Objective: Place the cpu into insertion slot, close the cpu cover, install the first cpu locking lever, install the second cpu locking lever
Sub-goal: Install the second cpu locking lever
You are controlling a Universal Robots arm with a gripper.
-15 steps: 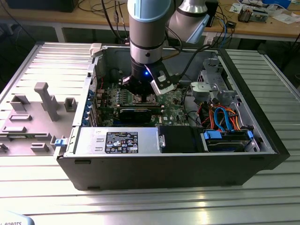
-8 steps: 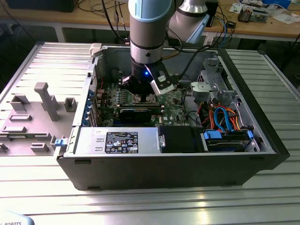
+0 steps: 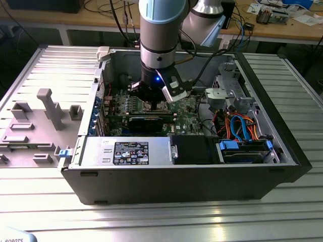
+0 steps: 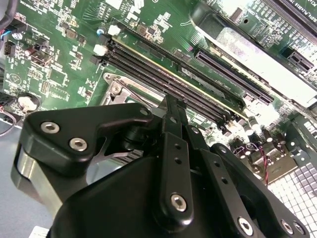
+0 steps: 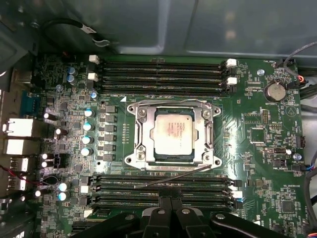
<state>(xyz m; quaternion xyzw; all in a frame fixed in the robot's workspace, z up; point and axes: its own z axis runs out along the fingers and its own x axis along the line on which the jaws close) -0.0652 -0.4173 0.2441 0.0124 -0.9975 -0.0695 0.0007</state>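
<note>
Ribbed metal bench [image 3: 45, 70] carries the opened case. The cpu [image 5: 173, 132] sits in the insertion slot [image 5: 140, 135], the cpu cover [image 5: 207, 130] lowered; gripper [image 5: 171, 202], clenched and empty, hovers near a raised lever [image 5: 173, 177].

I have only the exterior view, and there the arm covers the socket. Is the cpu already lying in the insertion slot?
Observer: Yes. In the first wrist view the cpu lies flat in the insertion slot, with its silvery top up.
Operator: Good. And the cpu cover, is it down or standing open?
Observer: It appears to be down. The cpu cover lies flat as a frame around the chip.
Operator: Do you see any locking lever that is loose?
Observer: One thin wire lever lies slanted beside the socket and looks unlatched. It is just ahead of the gripper, whose fingers are together.
</note>
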